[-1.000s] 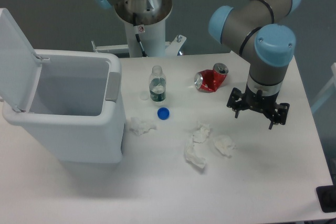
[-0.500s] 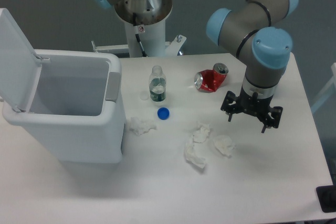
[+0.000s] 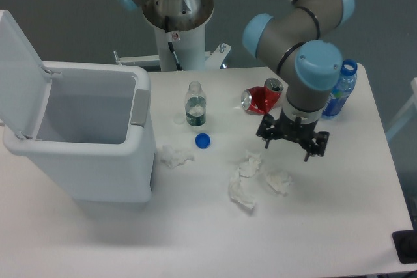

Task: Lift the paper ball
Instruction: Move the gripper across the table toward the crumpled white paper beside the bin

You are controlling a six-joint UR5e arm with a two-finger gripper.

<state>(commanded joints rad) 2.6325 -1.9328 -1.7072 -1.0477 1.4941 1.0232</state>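
White crumpled paper ball [image 3: 278, 181] lies loose on the table [image 3: 339, 226], w/ two more wads, nearer wad [image 3: 249, 165] and lower wad [image 3: 240, 193], just left of it. Fixed cam: gripper [image 3: 292, 137] hovers above and slightly back of the ball, jaws spread wide & empty, prob. so fingers can straddle it on descent. Open bin [image 3: 85, 128] sits far left, well apart, likely the drop spot.

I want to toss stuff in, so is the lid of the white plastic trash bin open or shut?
Open. The white bin lid stands tipped up at the left, and the bin's inside walls are in plain view.
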